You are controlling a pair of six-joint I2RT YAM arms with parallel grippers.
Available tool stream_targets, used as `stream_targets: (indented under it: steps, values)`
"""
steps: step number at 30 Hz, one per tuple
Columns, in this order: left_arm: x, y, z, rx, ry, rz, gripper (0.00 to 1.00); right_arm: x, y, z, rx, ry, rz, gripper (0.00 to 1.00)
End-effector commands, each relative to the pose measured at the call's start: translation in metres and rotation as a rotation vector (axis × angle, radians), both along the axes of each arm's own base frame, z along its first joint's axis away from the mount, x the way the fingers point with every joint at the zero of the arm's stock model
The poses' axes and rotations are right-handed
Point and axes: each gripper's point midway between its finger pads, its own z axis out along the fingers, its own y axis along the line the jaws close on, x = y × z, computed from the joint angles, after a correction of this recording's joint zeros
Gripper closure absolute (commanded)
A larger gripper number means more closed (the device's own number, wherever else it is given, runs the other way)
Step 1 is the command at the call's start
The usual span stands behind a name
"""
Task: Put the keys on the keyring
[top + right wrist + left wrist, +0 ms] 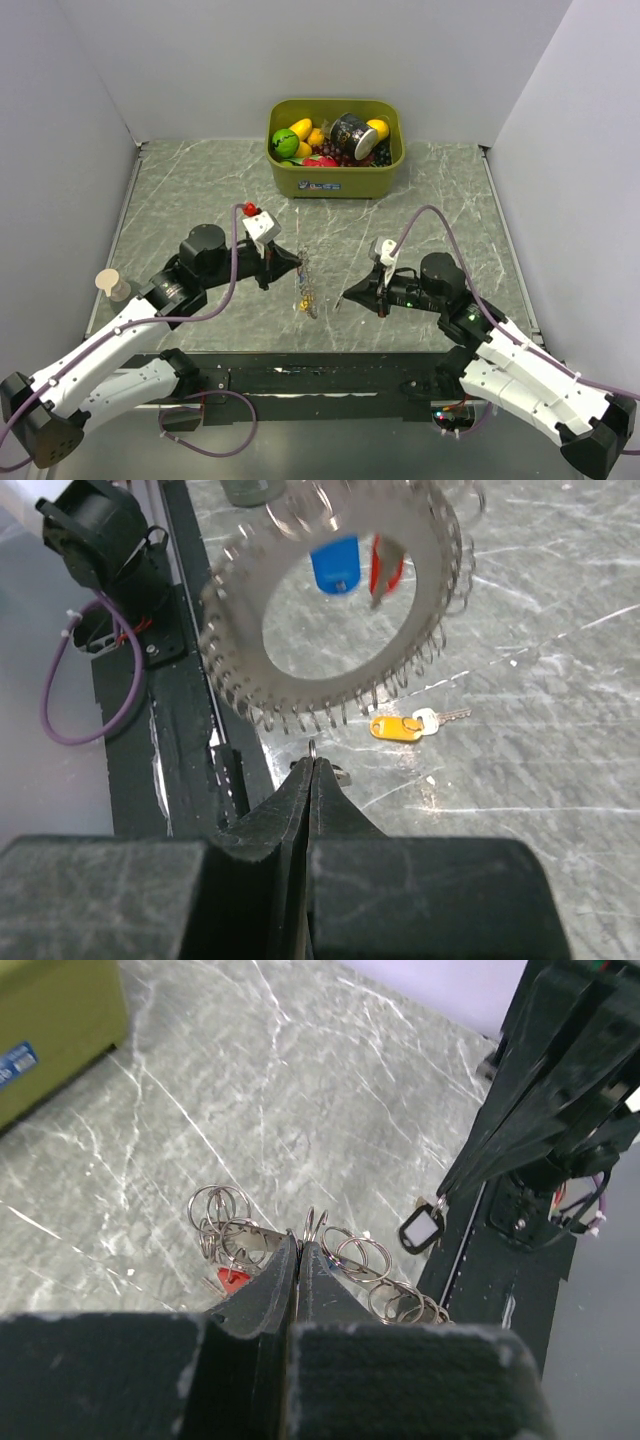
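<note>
My left gripper (295,262) is shut on the rim of the keyring (305,285) and holds it upright above the table. In the left wrist view the jaws (300,1245) pinch the rim among its small wire loops (360,1257), with a red key tag (232,1278) below. In the right wrist view the keyring (237,650) faces me, with a blue tag (335,565) and a red tag (385,572) showing through its hole. My right gripper (313,760) is shut on the small ring of a black-tagged key (422,1227), just short of the rim. A yellow-orange key (398,726) lies on the table.
A green bin (335,178) of toy fruit and a can stands at the back centre. A jar with a beige lid (112,284) sits at the left edge. A black rail (320,375) runs along the near edge. Grey walls close in both sides.
</note>
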Motion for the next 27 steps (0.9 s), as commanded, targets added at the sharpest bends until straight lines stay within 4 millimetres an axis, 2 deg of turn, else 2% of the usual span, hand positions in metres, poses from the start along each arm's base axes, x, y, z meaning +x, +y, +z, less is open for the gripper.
stream_targets:
  steps: [1, 6, 11, 19, 27]
  values:
    - [-0.007, -0.011, 0.029, -0.07, -0.052, -0.062, 0.99, 0.002, 0.004, 0.039, 0.029, -0.113, 0.046, 1.0]
    - [-0.009, -0.019, 0.023, -0.042, -0.044, -0.08, 0.99, 0.003, 0.007, 0.051, 0.026, -0.144, 0.069, 1.0]
    - [-0.015, -0.03, 0.008, 0.023, -0.029, -0.099, 0.99, 0.002, 0.014, 0.065, 0.035, -0.166, 0.115, 1.0]
    - [-0.027, -0.045, 0.008, 0.055, -0.052, -0.158, 0.99, 0.012, 0.023, 0.051, -0.036, -0.126, 0.136, 1.0]
    - [-0.03, -0.05, 0.002, 0.078, -0.046, -0.187, 0.99, 0.01, 0.024, 0.055, -0.018, -0.138, 0.152, 1.0]
